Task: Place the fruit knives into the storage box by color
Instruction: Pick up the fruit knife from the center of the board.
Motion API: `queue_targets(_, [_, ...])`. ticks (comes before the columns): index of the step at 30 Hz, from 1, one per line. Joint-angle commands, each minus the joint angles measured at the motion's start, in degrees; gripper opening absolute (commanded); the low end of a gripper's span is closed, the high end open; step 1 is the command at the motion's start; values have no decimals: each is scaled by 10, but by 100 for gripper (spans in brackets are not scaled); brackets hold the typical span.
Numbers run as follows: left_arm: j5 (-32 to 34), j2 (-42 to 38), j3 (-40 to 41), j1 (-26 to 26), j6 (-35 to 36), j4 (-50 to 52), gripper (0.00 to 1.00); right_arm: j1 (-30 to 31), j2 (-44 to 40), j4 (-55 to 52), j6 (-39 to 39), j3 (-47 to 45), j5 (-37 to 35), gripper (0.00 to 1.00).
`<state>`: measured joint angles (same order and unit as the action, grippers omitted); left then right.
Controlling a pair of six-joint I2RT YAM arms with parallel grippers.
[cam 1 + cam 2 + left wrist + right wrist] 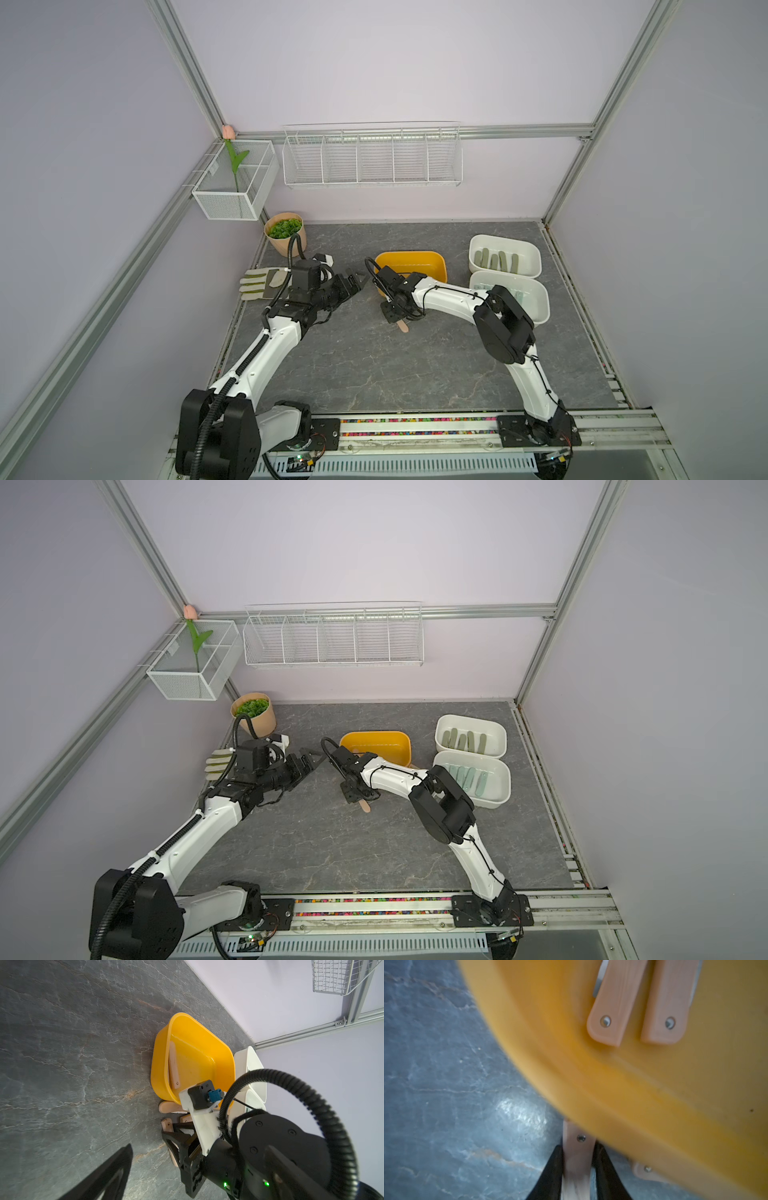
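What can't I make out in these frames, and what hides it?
Pink knives beside the yellow box: count; left wrist view, right arm's camera covers them.
Mint knives in the near white box: count; both top views, right arm overlaps.
Yellow box's contents: right wrist view, blurred, cut off.

No text, label, brand or number can be read anywhere.

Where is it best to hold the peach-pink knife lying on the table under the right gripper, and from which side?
Pinch the peach-pink knife across its narrow width near mid-length, from above: it lies flat on the table, leaving only the long edges free. The right gripper grips it so.
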<state>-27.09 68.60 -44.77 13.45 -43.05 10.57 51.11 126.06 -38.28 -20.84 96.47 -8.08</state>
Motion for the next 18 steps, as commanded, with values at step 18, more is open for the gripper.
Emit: queue_targets(18, [2,1,-73,-2,-55,-19,99,-70,-164,15,-57,18,76,27])
